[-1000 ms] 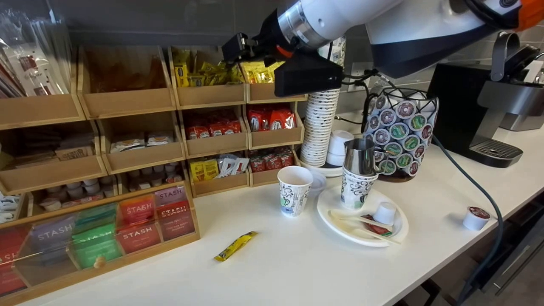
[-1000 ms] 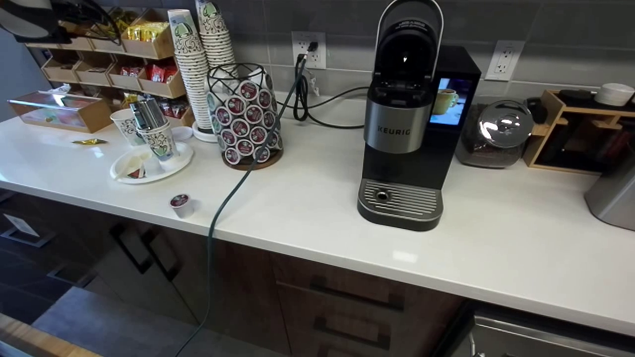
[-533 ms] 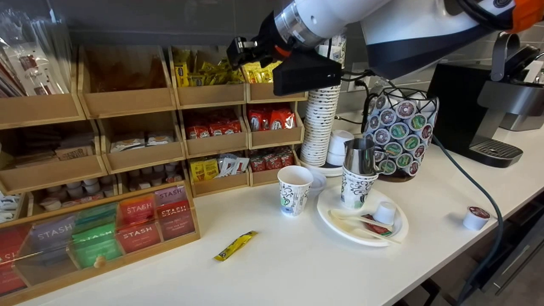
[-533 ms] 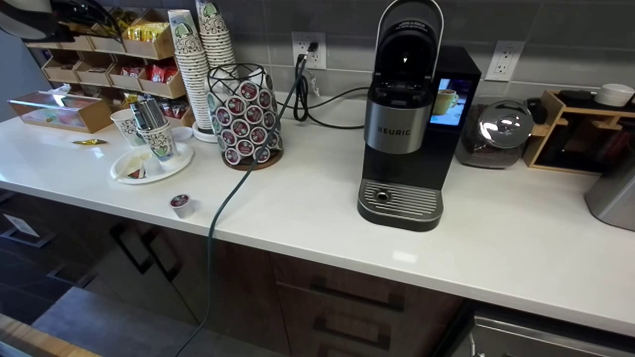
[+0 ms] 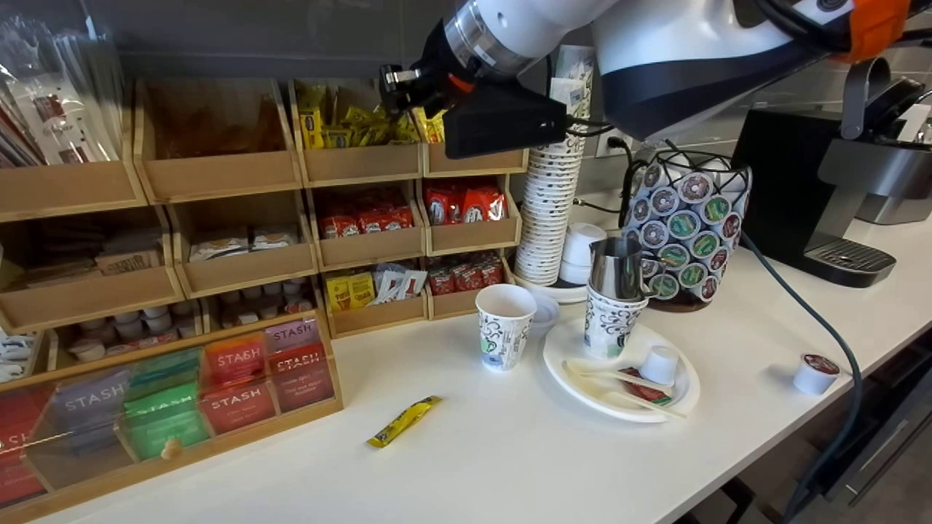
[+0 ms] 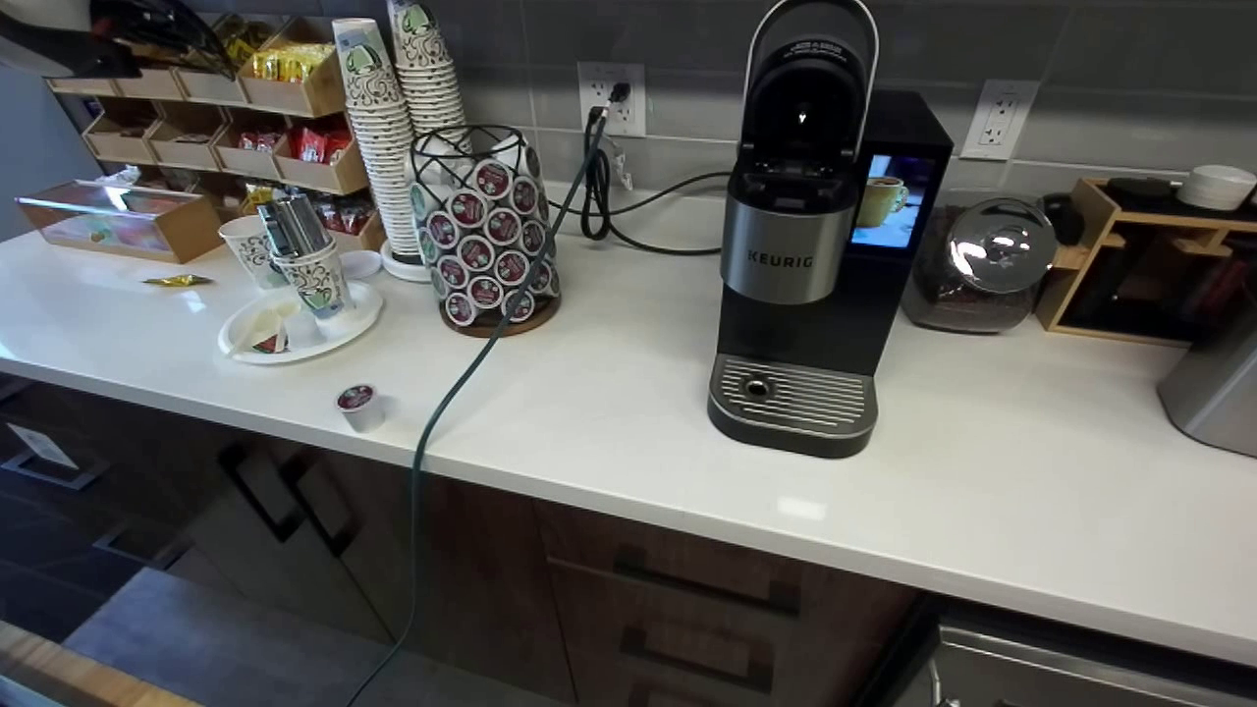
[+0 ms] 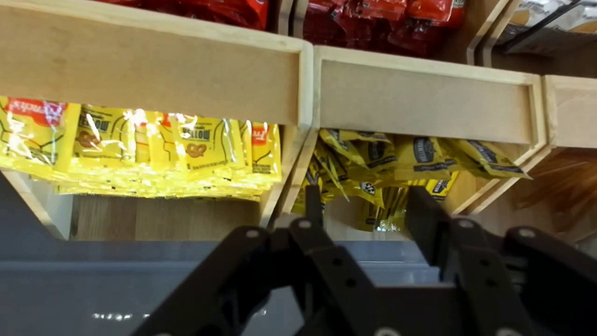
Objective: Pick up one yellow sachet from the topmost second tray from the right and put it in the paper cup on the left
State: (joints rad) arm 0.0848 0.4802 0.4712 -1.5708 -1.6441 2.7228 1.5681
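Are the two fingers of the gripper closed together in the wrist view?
No, the gripper holds its fingers apart, and yellow sachets show through the gap.

Near the claw [image 7: 365, 198] lie bright-yellow packets [image 7: 144, 151] (one reads French's); a row below it, red packets [image 5: 480, 205] sit in wooden bins [image 5: 473, 236]. On the counter [image 5: 480, 466], well apart from the claw, stand the Stash tea box [image 6: 187, 231] to one side, the racked coffee pods [image 5: 683, 224] and Keurig coffee machine [image 6: 820, 265] to the other.
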